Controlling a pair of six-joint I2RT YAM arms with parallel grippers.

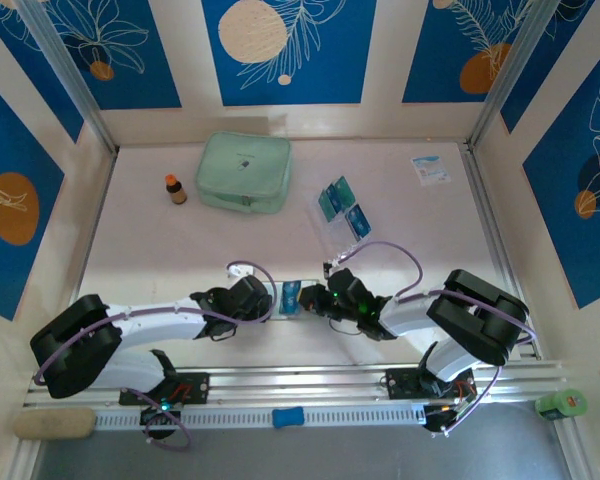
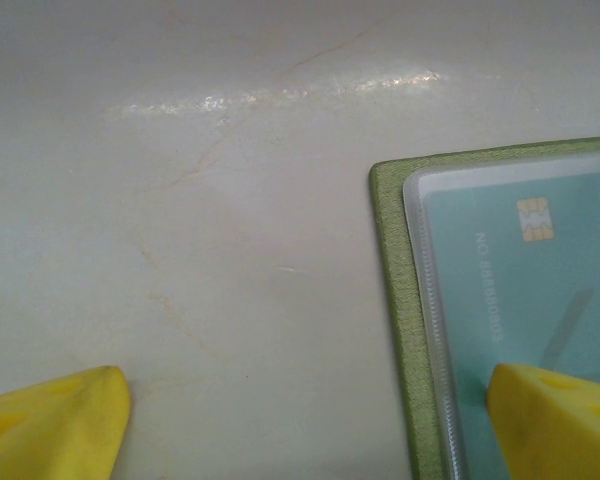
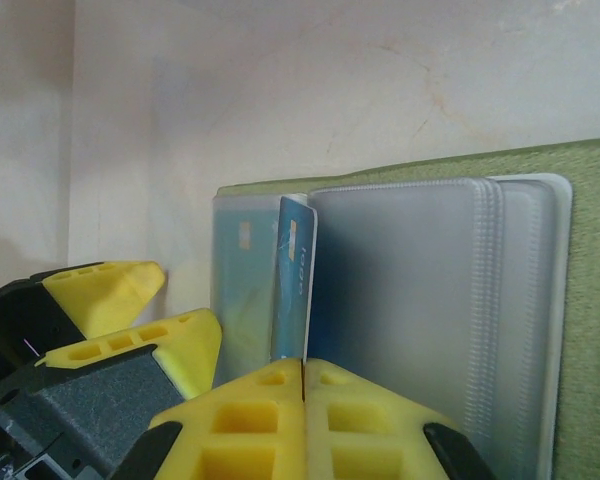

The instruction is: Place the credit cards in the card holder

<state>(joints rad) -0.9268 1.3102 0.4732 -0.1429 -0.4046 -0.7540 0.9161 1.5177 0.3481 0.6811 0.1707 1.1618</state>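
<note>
Step in hand: card insertion. The right gripper (image 3: 302,385) is clenched on a blue card (image 3: 292,280), held on edge against the clear sleeves (image 3: 410,300) of the open card holder (image 3: 590,300), which lies between both grippers. The left gripper (image 2: 308,425) stands released, one finger (image 2: 555,420) over the holder. Next move: slide the card squarely into a sleeve mouth. The left wrist view shows a teal card (image 2: 520,290) already sleeved; the top view adds spare cards (image 1: 341,206) well apart.

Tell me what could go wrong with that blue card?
The blue card in the right gripper stands on edge between clear sleeves, so it might slide between them, not into a pocket. The left gripper is open, not gripping the card holder, so the holder might shift.
</note>
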